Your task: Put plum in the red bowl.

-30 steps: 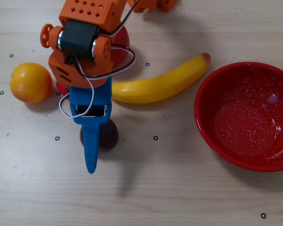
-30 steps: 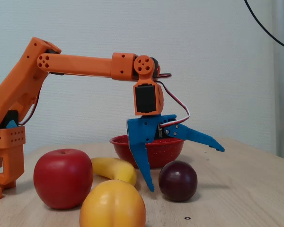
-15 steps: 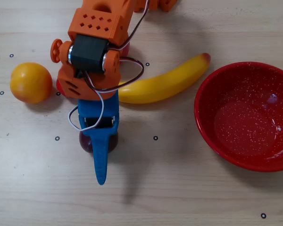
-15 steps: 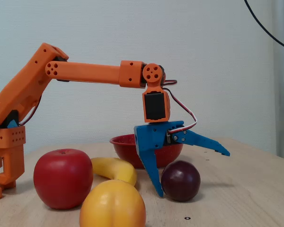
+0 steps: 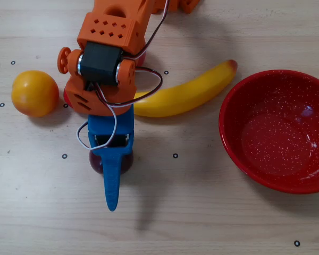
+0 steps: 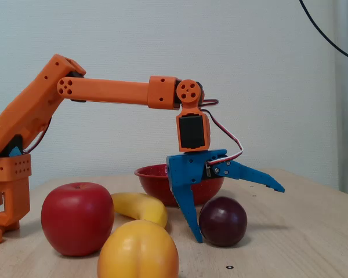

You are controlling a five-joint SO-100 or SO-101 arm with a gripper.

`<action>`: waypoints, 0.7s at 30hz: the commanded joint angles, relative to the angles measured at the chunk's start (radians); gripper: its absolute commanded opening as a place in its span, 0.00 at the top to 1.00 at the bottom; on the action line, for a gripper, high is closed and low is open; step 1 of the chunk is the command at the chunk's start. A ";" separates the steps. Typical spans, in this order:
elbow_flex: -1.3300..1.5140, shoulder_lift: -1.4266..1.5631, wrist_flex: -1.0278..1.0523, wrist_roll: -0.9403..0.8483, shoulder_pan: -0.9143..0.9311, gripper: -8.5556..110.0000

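Overhead view puts the plum (image 5: 98, 162) toward the near edge of the wooden worktop (image 5: 202, 212), left of centre, and almost wholly covered by the blue gripper (image 5: 112, 175); only dark maroon slivers show on either side of the blue body. One long blue finger (image 5: 111, 191) runs past the fruit toward the near edge.

Fixed view, from the side, makes the relation plainer: the plum (image 6: 223, 221) sits on the table between the two fingers, which stand wide apart. One finger (image 6: 188, 211) points down with its tip at the table just beside the fruit's left side as that view shows it; whether it touches the skin I cannot tell. The other finger (image 6: 252, 176) juts out above and to the right, clear of the plum.

The red bowl (image 5: 279, 130) stands at the right edge of the worktop in the overhead view, well apart from the plum, its speckled inside showing. Beyond the gap between them, toward the far side, lies a banana (image 5: 186, 95). An orange (image 5: 34, 93) rests near the left edge, and the fixed view shows a red apple (image 6: 77, 218).

No writing or brand mark can be read anywhere.
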 commanded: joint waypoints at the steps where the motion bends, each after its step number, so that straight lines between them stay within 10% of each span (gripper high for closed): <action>1: -0.092 0.052 0.041 -0.041 0.002 0.38; 21: -0.101 0.063 0.037 -0.069 -0.034 0.39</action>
